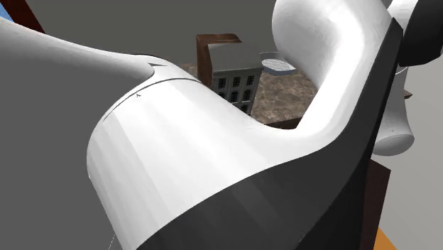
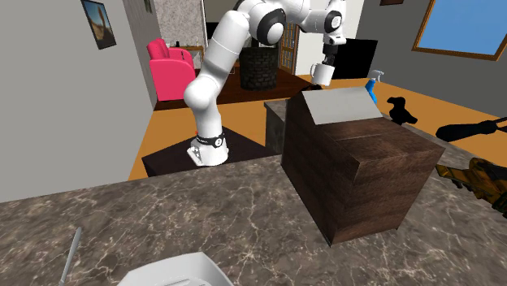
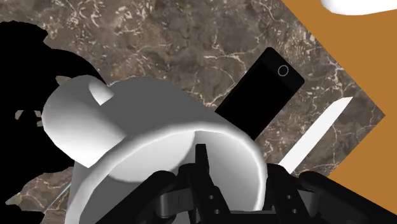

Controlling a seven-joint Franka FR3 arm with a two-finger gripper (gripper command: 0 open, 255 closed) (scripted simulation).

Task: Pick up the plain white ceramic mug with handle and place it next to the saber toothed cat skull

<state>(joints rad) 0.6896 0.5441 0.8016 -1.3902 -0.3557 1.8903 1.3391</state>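
Gripper clasps the white mug by its rim and holds it high, at one o'clock in the second exterior view, clear of the marble counter. A black toothed shape, likely the skull, lies just beyond the handle.

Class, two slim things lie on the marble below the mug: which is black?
The phone, with a ring at one end; the pointed knife beside it is white.
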